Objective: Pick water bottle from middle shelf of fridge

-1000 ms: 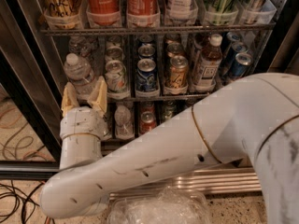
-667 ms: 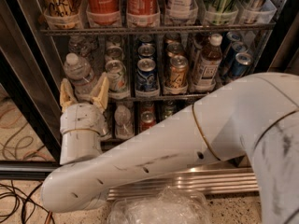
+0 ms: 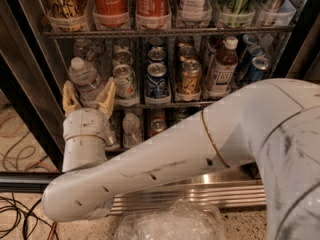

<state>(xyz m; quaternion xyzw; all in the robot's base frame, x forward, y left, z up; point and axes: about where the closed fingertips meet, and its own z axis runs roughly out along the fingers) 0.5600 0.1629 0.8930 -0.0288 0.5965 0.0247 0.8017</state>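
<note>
1. The hand (image 3: pixel 89 91) is seen at the left end of the middle shelf (image 3: pixel 200 104). Its two tan fingers (image 3: pixel 70 98) are spread wide, one on each side of the water bottle (image 3: pixel 85 79).
2. Compared with a second ago, the hand has been raised slightly and carried a little further in. The bottle has not been displaced.
3. The bottle is therefore judged to be bracketed but not yet gripped; closing the fingers remains to be done before any withdrawal.
4. The bottle is shown upright, white cap uppermost, just beside a row of cans (image 3: pixel 156 79). An amber-drink bottle (image 3: pixel 221 69) stands well apart to the right.
5. The bottle's lower body is hidden behind the fingers and wrist. Whether either finger touches it cannot be told.
6. The lowest rack and the lower right part of the fridge (image 3: pixel 30 84) are largely covered by the white arm (image 3: pixel 175 154).
7. The Coca-Cola cans (image 3: pixel 109 1) above are cut off by the upper edge.
</note>
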